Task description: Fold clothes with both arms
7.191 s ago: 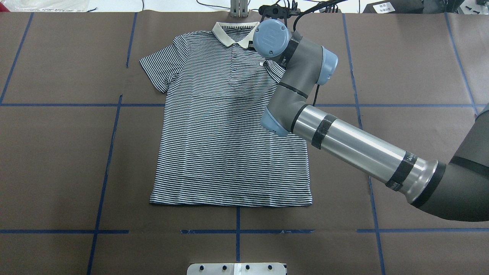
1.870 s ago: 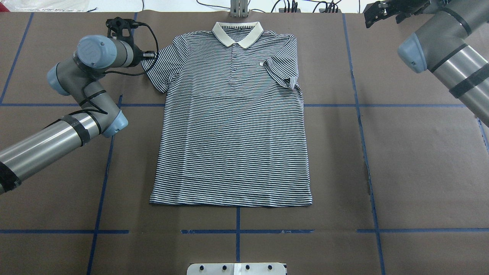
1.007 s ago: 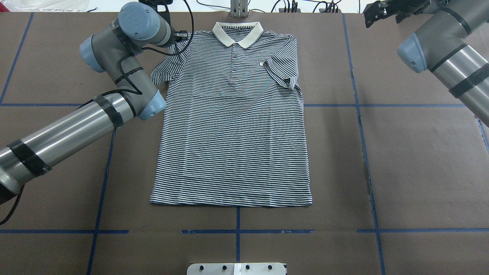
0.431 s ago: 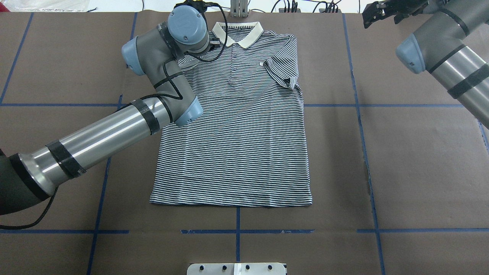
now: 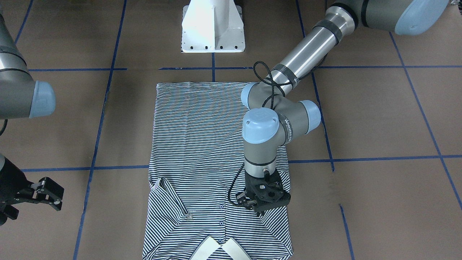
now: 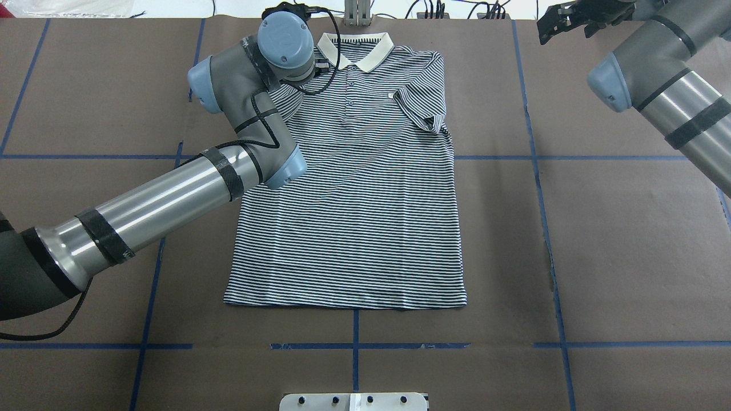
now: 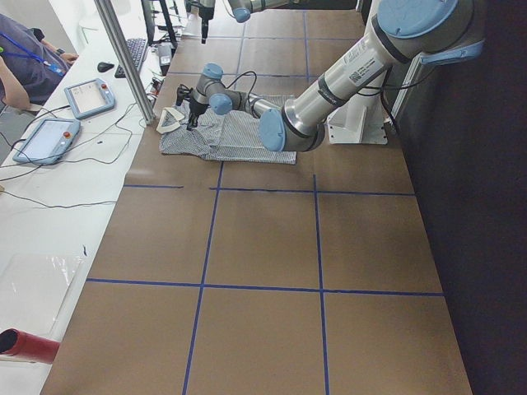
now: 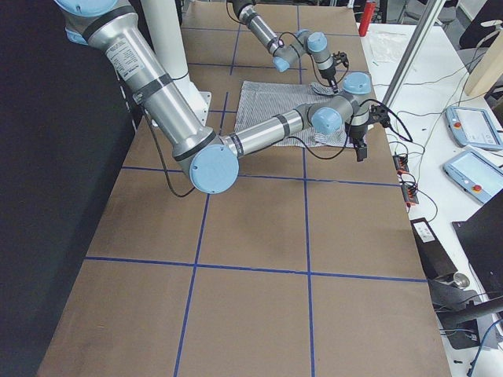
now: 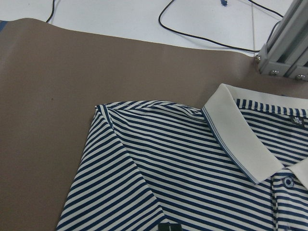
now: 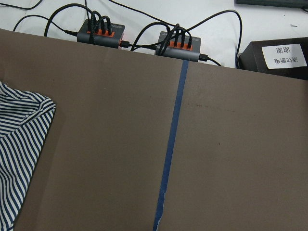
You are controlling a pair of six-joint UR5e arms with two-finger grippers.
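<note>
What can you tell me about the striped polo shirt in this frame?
The polo shirt lies flat, front up, on the brown table, hem toward the robot. It has thin navy-and-white stripes and looks knitted, with a cream collar, buttoned placket and small chest logo. Both short sleeves are folded inward onto the chest. The left gripper sits at the left shoulder fold; whether it grips the cloth cannot be told.

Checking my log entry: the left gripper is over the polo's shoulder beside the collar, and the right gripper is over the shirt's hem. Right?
Not the right gripper: the overhead exterior view shows it over table beside the polo, level with its collar, not its hem. The left gripper is over the shoulder beside the collar.
</note>
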